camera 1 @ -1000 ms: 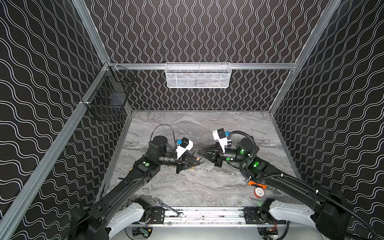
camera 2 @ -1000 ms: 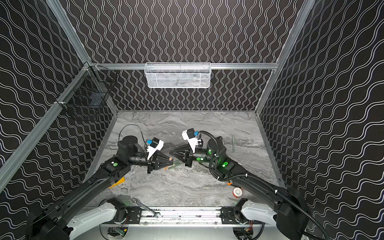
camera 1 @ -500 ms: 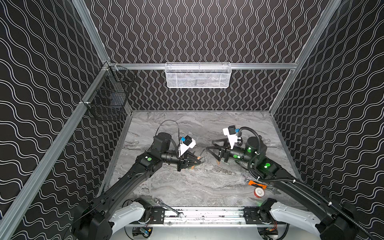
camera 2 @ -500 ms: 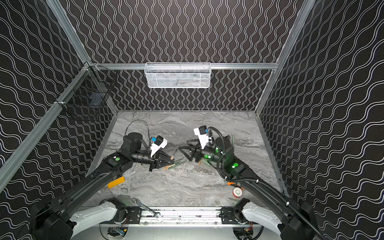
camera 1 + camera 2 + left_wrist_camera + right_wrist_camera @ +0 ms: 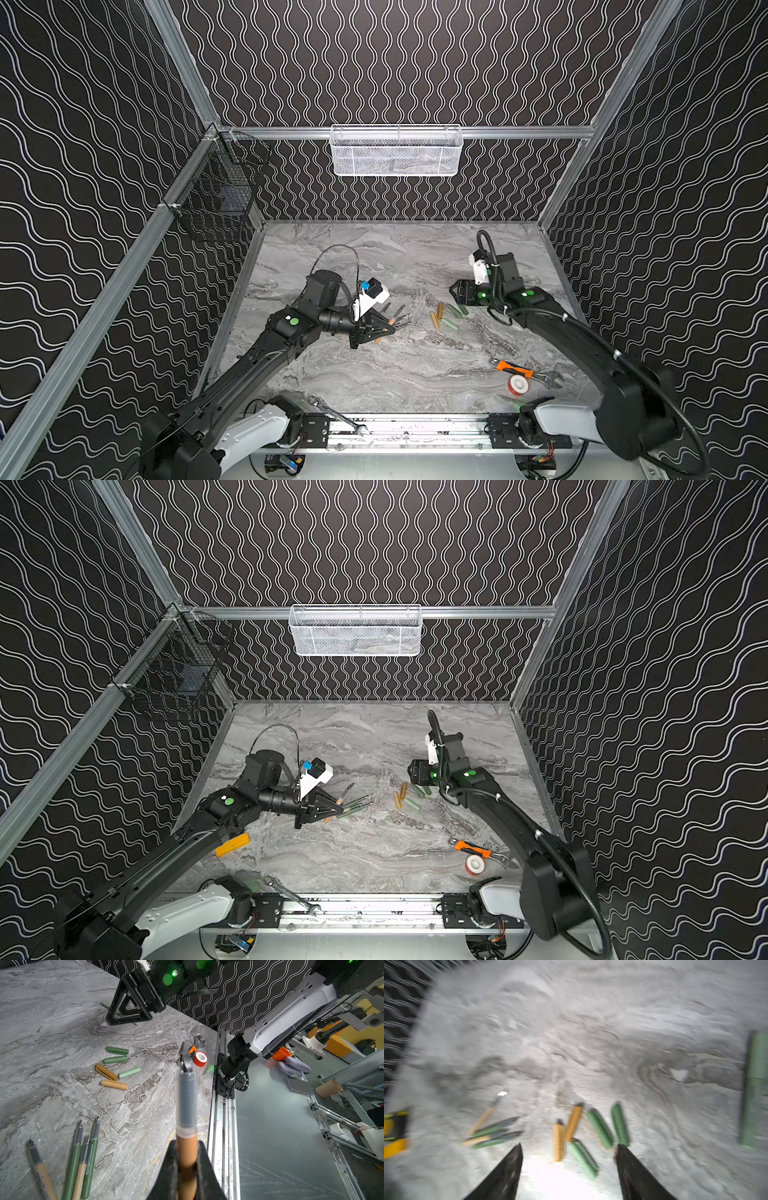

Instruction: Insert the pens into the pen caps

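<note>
My left gripper [image 5: 187,1145] is shut on a tan pen [image 5: 186,1105] whose grey section and dark tip stick out ahead of the fingers; in both top views it hovers left of centre [image 5: 384,330] [image 5: 332,810]. Several loose pens [image 5: 398,315] [image 5: 83,1157] lie on the table just beside it. Several pen caps [image 5: 446,316] [image 5: 116,1072], tan and green, lie in a cluster to the right. Just beyond the caps, my right gripper [image 5: 568,1145] [image 5: 455,293] is open with nothing between its fingers.
An orange-handled wrench [image 5: 513,368] and a red-and-white tape roll [image 5: 518,384] lie front right. A steel wrench [image 5: 332,411] rests by the front rail. A white mesh basket [image 5: 395,151] and a black wire basket [image 5: 220,199] hang on the walls.
My right gripper has opened and drawn back to the right, away from the left gripper it was meeting tip to tip. The left gripper keeps its pen and has barely moved.
</note>
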